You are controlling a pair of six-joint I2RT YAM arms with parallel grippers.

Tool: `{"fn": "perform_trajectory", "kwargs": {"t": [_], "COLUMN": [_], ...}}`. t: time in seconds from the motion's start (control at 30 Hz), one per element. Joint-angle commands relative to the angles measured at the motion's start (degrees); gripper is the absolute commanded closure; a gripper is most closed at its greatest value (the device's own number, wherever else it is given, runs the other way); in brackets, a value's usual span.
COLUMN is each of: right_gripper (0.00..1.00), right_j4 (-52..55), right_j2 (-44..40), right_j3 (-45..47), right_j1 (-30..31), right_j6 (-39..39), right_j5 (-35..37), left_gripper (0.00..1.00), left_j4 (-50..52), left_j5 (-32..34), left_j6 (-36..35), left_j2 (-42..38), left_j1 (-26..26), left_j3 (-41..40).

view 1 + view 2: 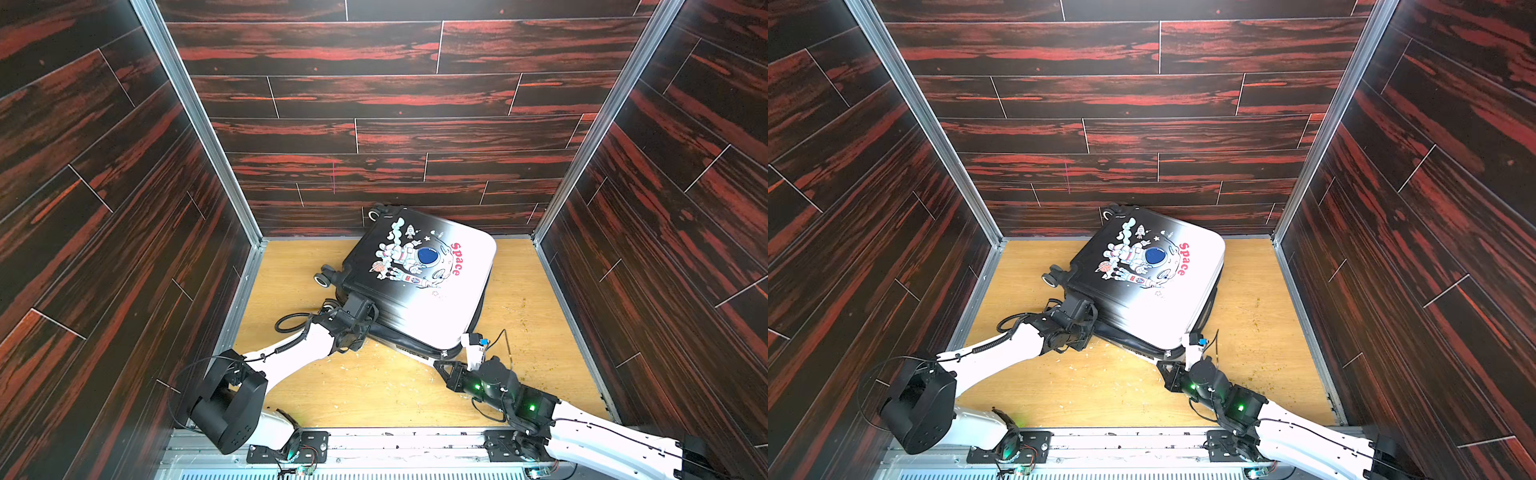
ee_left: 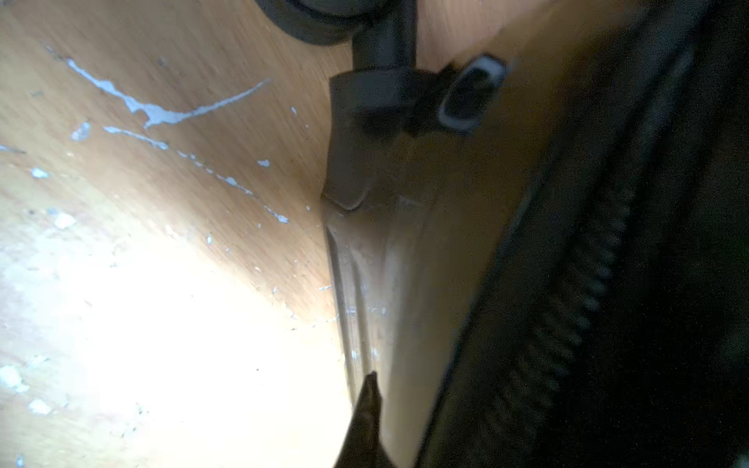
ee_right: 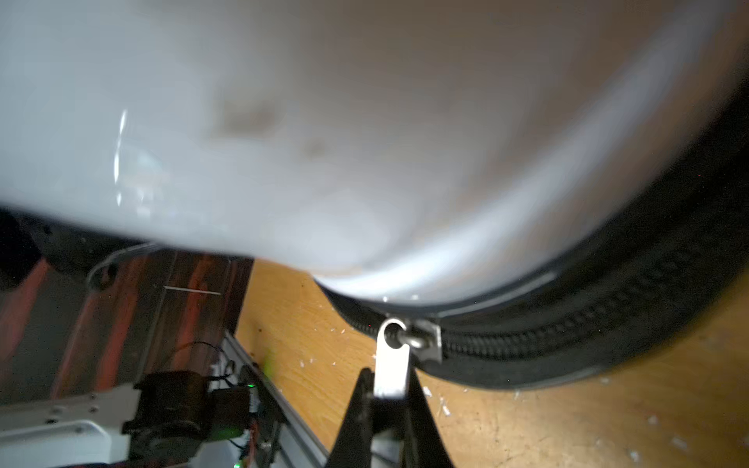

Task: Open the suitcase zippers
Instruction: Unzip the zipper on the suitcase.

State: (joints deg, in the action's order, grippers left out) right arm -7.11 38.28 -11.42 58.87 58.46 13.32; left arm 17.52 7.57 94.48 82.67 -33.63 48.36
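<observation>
on the wood floor (image 1: pixel 374 386), the suitcase (image 1: pixel 415 299) lies just beyond the right gripper (image 3: pixel 389 395), which pinches its zipper pull (image 3: pixel 391 360); left gripper (image 2: pixel 371 383) closed.

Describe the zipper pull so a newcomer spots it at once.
Find the suitcase lying print-up on the wooden floor. Follow its dark zipper to the white corner by the right gripper. The pull is the flat silver tab pinched there, bright against the black zipper.

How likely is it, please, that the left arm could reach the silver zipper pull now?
Probably not: the right gripper has its jaws shut on the zipper pull, and the left gripper sits far along the suitcase edge, near a wheel.
</observation>
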Motion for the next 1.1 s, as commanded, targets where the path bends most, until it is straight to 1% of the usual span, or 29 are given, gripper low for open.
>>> {"fn": "perform_trajectory", "kwargs": {"t": [0.0, 0.17, 0.33, 0.4, 0.47, 0.57, 0.63, 0.7, 0.77, 0.87, 1.07], "right_gripper": [1.0, 1.0, 1.0, 1.0, 1.0, 1.0, 1.0, 1.0, 1.0, 1.0, 1.0], "right_j4": [0.82, 8.71, 18.03, 20.93, 23.5, 25.61, 26.32, 26.01, 24.21, 22.43, 16.22], "right_j2": [-3.08, -13.31, -24.62, -27.17, -27.85, -24.96, -20.91, -15.89, -11.7, -7.38, -3.21], "right_j3": [-0.35, -0.36, -0.64, -1.43, -2.75, -5.57, -7.66, -9.91, -11.75, -14.3, -15.5], "right_j1": [-0.14, -0.16, -0.41, -0.59, -0.84, -1.28, -2.14, -4.24, -7.71, -14.43, -24.83], "right_j6": [-1.76, -0.68, 1.45, 0.56, -1.56, -6.73, -10.1, -13.63, -17.04, -19.87, -24.65], "right_j5": [-0.94, 1.38, 7.55, 9.87, 12.12, 16.47, 19.96, 21.52, 19.39, 13.4, 7.38], "left_gripper": [1.0, 1.0, 1.0, 1.0, 1.0, 1.0, 1.0, 1.0, 1.0, 1.0, 1.0], "left_j4": [-6.59, -6.02, -4.48, -3.6, -2.99, -1.48, 0.0, 1.38, 2.78, 3.93, 8.06], "left_j5": [5.59, 6.02, 7.89, 8.16, 8.1, 7.15, 6.13, 4.94, 4.08, 3.03, 2.8], "left_j6": [2.2, 2.49, 1.57, 0.83, -0.47, -4.84, -7.9, -10.43, -12.12, -14.21, -18.14], "left_j2": [0.47, -0.3, -1.81, -2.08, -2.34, -2.26, -2.17, -2.3, -2.56, -3.51, -5.7], "left_j1": [1.93, 4.24, 6.8, 7.53, 8.19, 8.86, 9.34, 10.1, 11.06, 12.82, 16.9], "left_j3": [-0.85, -2.19, -3.52, -3.72, -3.78, -3.08, -2.59, -2.98, -3.6, -5.13, -5.87]}}
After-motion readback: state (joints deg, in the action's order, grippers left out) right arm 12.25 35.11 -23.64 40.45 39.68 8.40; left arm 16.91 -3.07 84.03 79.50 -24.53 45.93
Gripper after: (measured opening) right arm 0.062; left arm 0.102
